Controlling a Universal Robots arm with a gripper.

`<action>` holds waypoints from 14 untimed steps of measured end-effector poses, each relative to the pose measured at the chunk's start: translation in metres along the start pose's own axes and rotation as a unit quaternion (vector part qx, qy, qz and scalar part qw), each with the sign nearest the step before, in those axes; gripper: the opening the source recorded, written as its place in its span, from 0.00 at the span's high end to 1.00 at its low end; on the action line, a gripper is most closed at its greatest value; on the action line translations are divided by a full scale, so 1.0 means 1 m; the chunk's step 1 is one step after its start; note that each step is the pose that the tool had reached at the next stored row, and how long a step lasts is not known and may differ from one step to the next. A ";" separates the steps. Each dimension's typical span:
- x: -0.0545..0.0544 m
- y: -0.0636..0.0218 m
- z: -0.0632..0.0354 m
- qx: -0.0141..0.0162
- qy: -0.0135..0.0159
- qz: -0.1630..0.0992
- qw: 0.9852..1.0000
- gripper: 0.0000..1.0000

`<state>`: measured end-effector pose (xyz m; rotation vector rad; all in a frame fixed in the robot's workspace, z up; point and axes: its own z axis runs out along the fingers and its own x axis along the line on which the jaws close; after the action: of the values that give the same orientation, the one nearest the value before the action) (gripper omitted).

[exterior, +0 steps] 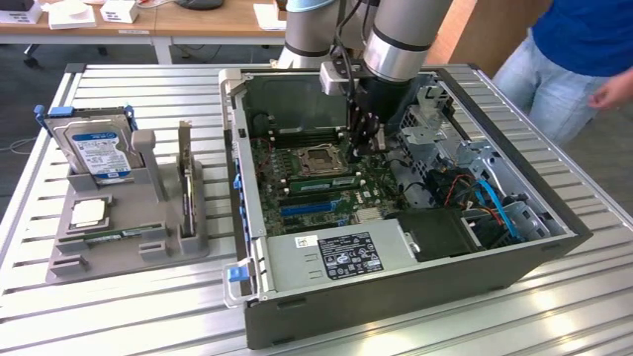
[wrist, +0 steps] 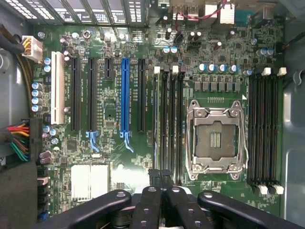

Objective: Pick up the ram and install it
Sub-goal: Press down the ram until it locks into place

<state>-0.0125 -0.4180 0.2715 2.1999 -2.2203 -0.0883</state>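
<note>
A green ram stick (exterior: pixel 322 180) stands in a memory slot beside the bare CPU socket (exterior: pixel 319 157) on the motherboard inside the open computer case (exterior: pixel 396 289). In the wrist view I look at that ram (wrist: pixel 155 114) edge-on, as a thin line in the outermost slot next to the socket (wrist: pixel 215 140). My gripper (exterior: pixel 364 148) reaches down into the case just above the board, close to that slot. Its black fingers (wrist: pixel 153 177) are pressed together, and my gripper (wrist: pixel 161 175) is shut with nothing between them. A second ram stick (exterior: pixel 121 236) lies on the grey holder (exterior: pixel 70 263) outside the case.
The holder also carries a blue-labelled hard drive (exterior: pixel 99 152) and an upright expansion card (exterior: pixel 185 185). Drive cages and cables (exterior: pixel 475 193) crowd the case on the exterior view's right. A person (exterior: pixel 574 67) stands at the table's far right. The slatted metal table (exterior: pixel 118 326) has bare room in front.
</note>
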 end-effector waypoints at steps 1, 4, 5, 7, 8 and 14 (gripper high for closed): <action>0.000 -0.0010 -0.0001 0.000 0.000 0.000 1.000 0.90; 0.000 -0.0041 -0.0002 0.000 0.000 0.000 1.000 0.90; 0.000 -0.0053 -0.0003 0.000 0.000 0.000 1.000 0.90; 0.000 -0.0076 -0.0004 0.000 0.000 0.000 1.000 0.90; 0.000 -0.0086 -0.0004 0.000 0.000 0.000 1.000 0.90; 0.000 -0.0147 -0.0008 0.000 0.000 0.000 1.000 0.90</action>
<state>0.0022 -0.4179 0.2715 2.1999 -2.2203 -0.0882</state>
